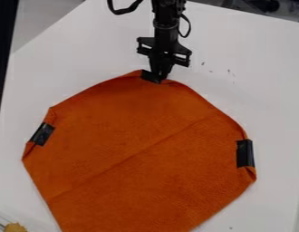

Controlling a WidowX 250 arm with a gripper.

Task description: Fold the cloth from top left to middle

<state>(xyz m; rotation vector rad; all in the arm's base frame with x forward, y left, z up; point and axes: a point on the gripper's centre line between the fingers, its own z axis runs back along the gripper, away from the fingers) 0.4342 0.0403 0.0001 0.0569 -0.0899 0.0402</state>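
Well, black patches (pixel 244 153) on orange cloth (pixel 140 131)

One orange cloth (pixel 140 158) extended down-view from the fingers (pixel 156 65). Three black patches showed: one (pixel 149 76) at the fingertips, one (pixel 42 134) lower left of them, one (pixel 244 153) lower right. One yellowish object (pixel 15 227) lay farthest lower left.

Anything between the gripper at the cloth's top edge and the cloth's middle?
Nothing visible between the gripper and the middle of the cloth; the black strips near its side edges lie off that path.
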